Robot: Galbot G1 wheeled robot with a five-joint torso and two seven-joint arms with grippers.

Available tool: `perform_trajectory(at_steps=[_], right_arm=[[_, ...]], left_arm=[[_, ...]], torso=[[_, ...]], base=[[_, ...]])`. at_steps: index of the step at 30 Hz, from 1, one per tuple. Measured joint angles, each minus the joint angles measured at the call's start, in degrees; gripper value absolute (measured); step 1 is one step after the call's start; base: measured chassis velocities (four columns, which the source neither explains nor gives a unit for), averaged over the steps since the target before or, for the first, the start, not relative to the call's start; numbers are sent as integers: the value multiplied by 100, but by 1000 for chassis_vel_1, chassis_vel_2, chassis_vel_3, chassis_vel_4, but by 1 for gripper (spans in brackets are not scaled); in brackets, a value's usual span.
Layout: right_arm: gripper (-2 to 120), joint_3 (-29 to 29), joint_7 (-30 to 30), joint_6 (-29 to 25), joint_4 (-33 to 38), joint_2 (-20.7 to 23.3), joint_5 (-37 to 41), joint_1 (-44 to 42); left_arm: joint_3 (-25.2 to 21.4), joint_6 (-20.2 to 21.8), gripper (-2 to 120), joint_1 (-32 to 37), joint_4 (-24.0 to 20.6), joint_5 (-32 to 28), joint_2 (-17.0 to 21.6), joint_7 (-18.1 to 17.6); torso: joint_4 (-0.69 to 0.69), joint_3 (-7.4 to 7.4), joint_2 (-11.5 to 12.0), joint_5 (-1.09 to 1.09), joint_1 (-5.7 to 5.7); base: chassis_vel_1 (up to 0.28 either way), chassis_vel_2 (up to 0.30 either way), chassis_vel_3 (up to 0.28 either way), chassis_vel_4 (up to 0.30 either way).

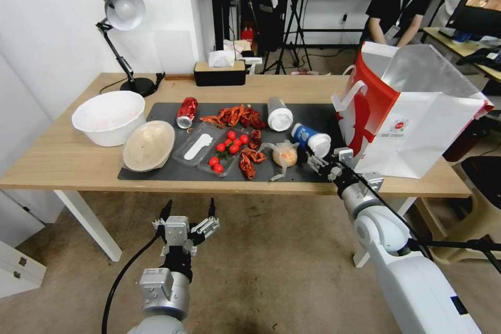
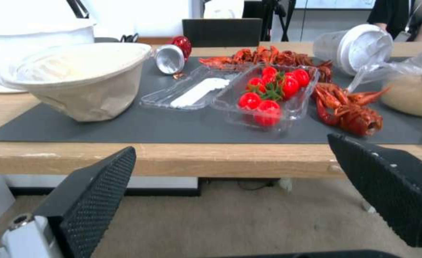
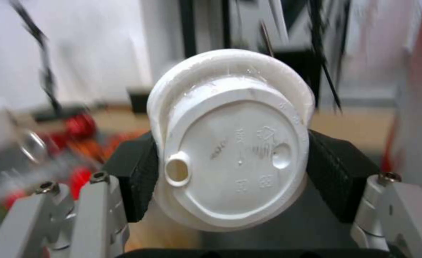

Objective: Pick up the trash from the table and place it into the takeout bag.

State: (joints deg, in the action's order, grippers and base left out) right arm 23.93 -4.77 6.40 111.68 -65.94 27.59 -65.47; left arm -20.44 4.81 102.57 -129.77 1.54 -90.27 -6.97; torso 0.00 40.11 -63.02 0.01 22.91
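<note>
The right gripper [image 1: 319, 159] reaches over the front edge of the table [image 1: 62, 159] and has its black fingers [image 3: 134, 179] closed on either side of the blue-and-white cup [image 1: 311, 139], which is held on its side above the grey mat [image 1: 167, 109], white lid toward the gripper and just beside the takeout bag [image 1: 417, 130]. From the right wrist the lid [image 3: 235, 157] faces the camera, squeezed between the two pads. The takeout bag stands upright and open at the end of the table on the robot's right, its foil lining showing at the top. Farther from the bag than the blue-and-white cup, the knotted clear bag [image 1: 284, 155] with orange contents lies near the mat's front edge, and the white cup [image 1: 279, 113] lies on its side toward the mat's back edge. Beyond those, red shellfish scraps [image 1: 237, 115] lie scattered around a clear tray [image 1: 209, 148] holding cherry tomatoes [image 1: 229, 146]. The crushed red can [image 1: 186, 112] lies still farther from the bag, then the beige bowl [image 1: 148, 145] tilted at the mat's far end, with a white bowl [image 1: 108, 116] beside it on the bare wood. The left gripper [image 1: 189, 212] hangs below the table's front edge, well away from the bag, with its fingers [image 2: 96, 193] spread apart and nothing between them.
</note>
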Motion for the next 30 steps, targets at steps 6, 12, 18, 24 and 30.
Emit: perform_trajectory(at_steps=[6,12,18,24,30], right_arm=[[65,264,251,-102,1065,387,478,58],[65,589,1093,374,1566,709,778,327],[65,984,2021,848,1621,999,1038,646],[65,1384,2372,1102,936,1425,1773,998],[74,1392,2551,1191,621,1454,1815,1021]], left_arm=[[-5,-4,100,10,-15,12,-5,-7],[-19,-6,100,39,-46,12,-2,-19],[-40,-7,100,79,-95,12,8,-23],[-84,-14,100,102,-126,-29,52,-23],[-84,-23,100,135,-139,-30,36,-22]], torso=[[0,0,0,-1,0],[0,0,0,0,0],[-1,0,0,1,0],[0,0,0,0,1],[0,0,0,1,1]], base=[[0,0,0,0],[0,0,0,0],[0,0,0,0],[0,0,0,0],[0,0,0,0]])
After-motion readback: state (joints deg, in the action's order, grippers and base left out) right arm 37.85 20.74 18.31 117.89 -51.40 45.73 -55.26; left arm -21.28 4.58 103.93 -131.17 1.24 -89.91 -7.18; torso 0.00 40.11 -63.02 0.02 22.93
